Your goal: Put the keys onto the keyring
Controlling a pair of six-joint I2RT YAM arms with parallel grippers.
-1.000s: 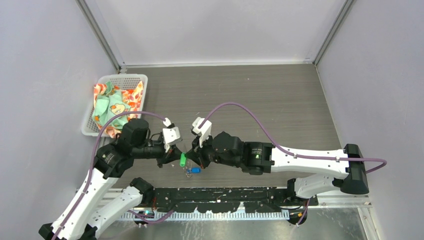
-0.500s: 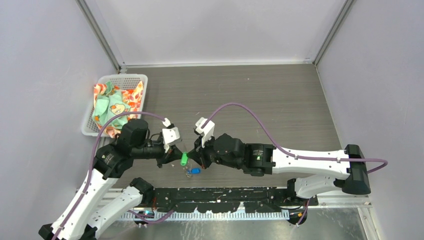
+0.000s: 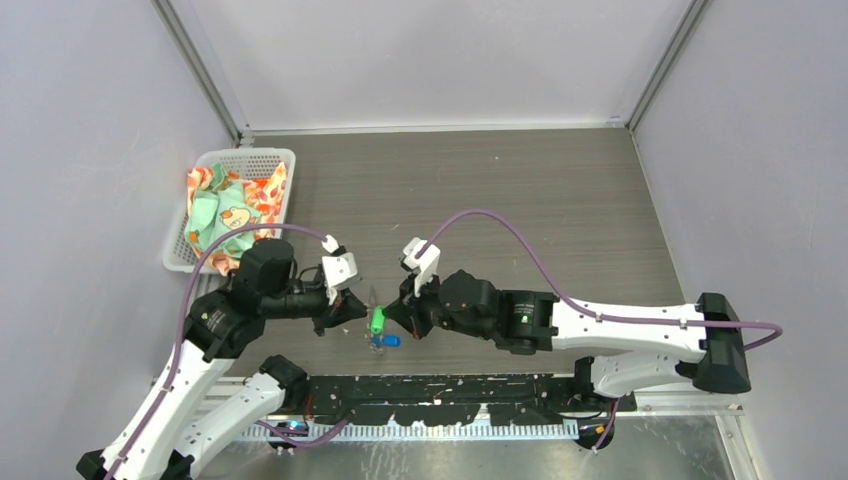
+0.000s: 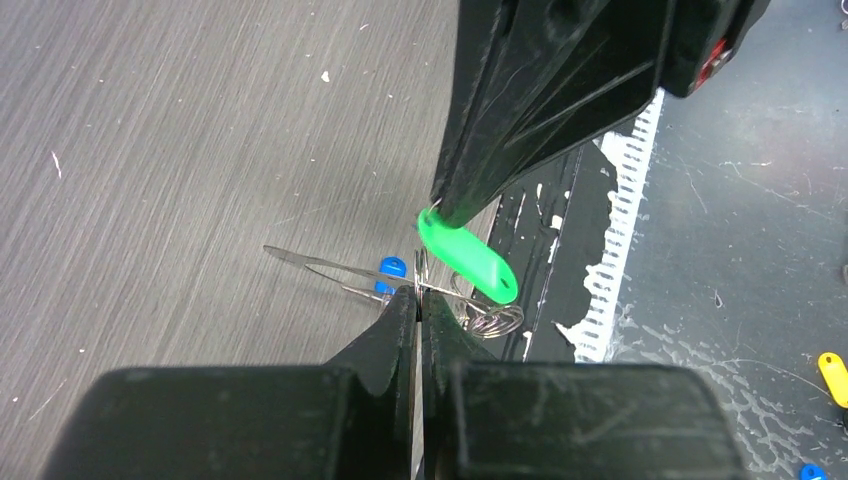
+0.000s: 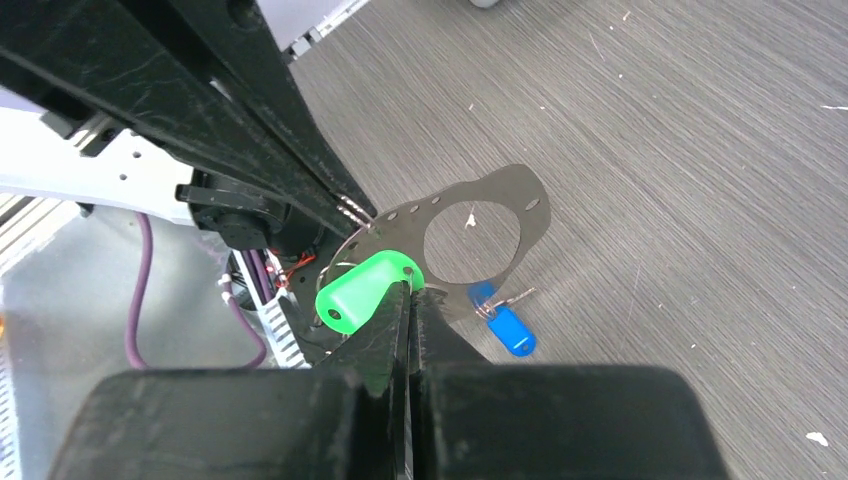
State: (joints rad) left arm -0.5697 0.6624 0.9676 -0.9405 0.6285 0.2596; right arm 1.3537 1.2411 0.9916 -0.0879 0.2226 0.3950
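Observation:
The keyring (image 5: 528, 200) is a thin flat grey metal loop with small holes along its rim; it shows edge-on in the left wrist view (image 4: 320, 265). My left gripper (image 4: 417, 292) is shut on its edge and holds it well above the table (image 3: 358, 308). My right gripper (image 5: 410, 287) is shut on the green-headed key (image 5: 360, 290), right against the keyring's rim (image 3: 393, 312). The green key also shows in the top view (image 3: 377, 320) and the left wrist view (image 4: 465, 260). The blue-headed key (image 5: 510, 330) sits under the keyring on a small wire ring (image 3: 388, 340); whether it hangs from the keyring I cannot tell.
A white basket (image 3: 282, 160) holding colourful cloths stands at the left wall. A black strip (image 3: 450, 390) runs along the near table edge. Spare yellow (image 4: 833, 372) and blue (image 4: 812, 472) tags lie on the dark surface beyond it.
The right gripper and the green key have shifted slightly right. The right arm has drawn back to the right. The blue key has stayed put.

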